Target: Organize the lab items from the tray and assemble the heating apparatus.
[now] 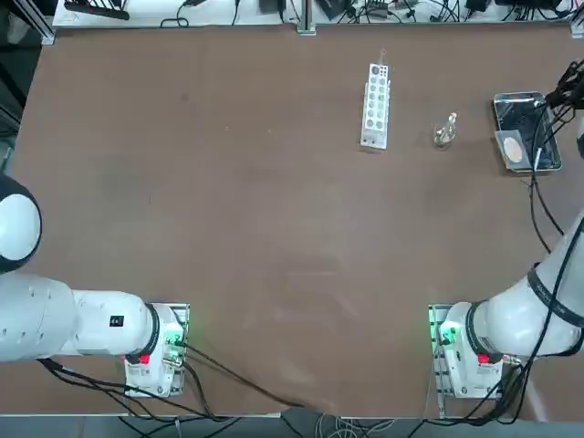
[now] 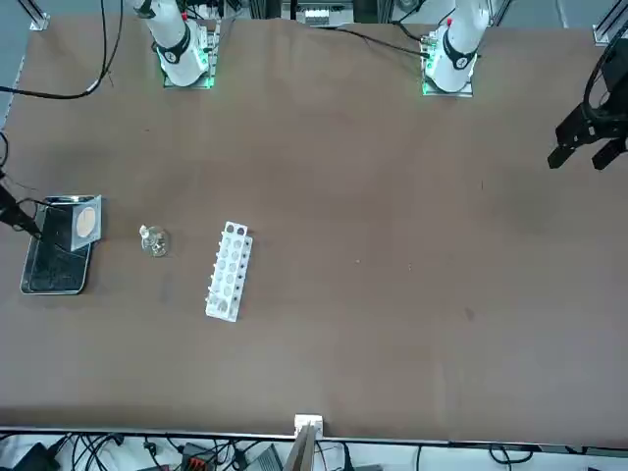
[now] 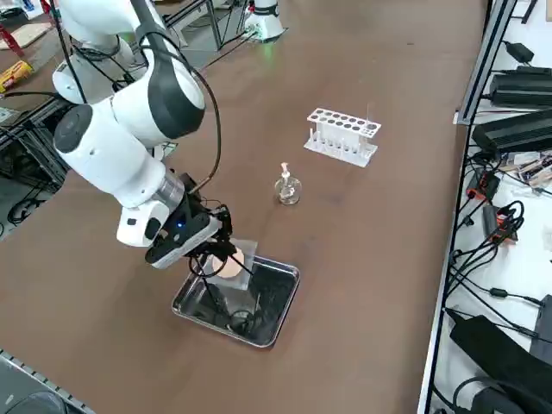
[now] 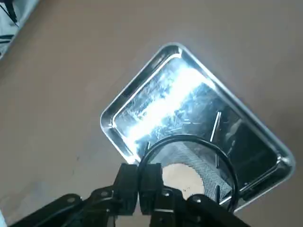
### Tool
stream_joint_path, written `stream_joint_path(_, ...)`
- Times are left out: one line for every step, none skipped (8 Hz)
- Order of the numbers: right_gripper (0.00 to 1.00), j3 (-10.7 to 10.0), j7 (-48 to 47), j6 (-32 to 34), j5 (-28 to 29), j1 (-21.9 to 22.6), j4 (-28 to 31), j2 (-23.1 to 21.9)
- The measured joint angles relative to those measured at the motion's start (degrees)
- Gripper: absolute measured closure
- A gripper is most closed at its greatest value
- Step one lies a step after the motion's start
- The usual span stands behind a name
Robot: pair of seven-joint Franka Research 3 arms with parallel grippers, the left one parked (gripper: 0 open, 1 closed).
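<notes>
The right gripper (image 3: 210, 253), shut on the black wire stand (image 3: 226, 297), hung over the steel tray (image 3: 285, 306); the glass burner (image 3: 288, 188) stood between tray and white rack (image 3: 342, 135)

A wide brown matte tabletop (image 1: 228, 228) carries three things in a loose row at its far right. A long white plastic rack with round holes (image 1: 375, 106) stands upright. Near it stands a small clear glass burner (image 1: 444, 133). Farther right, apart from both, sits a small rectangular shiny steel tray (image 1: 545, 164) with rounded corners and a raised rim.
</notes>
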State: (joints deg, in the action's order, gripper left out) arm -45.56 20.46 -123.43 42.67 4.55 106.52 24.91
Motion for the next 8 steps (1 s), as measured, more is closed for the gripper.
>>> stream_joint_path(0.94, -0.35, 0.0, 0.92, -1.9, 0.03, -1.74, -0.13)
stream_joint_path(0.94, -0.4, -0.12, 2.98, -2.7, 0.24, -3.28, -0.52)
stream_joint_path(0.94, -0.41, -0.98, 5.83, -2.83, 0.83, -4.72, -0.95)
stream_joint_path(0.94, -0.45, -3.25, 8.97, -3.04, 1.97, -6.04, -1.34)
stream_joint_path(0.94, -0.53, -6.46, 11.49, -3.54, 3.69, -6.95, -1.8)
stream_joint_path(0.94, -0.61, -10.97, 12.94, -4.83, 6.4, -7.37, -2.65)
stream_joint_path(0.94, -0.66, -17.43, 13.79, -6.97, 10.19, -7.44, -3.93)
stream_joint_path(0.94, -0.68, -24.42, 14.43, -8.76, 14.34, -7.43, -5.25)
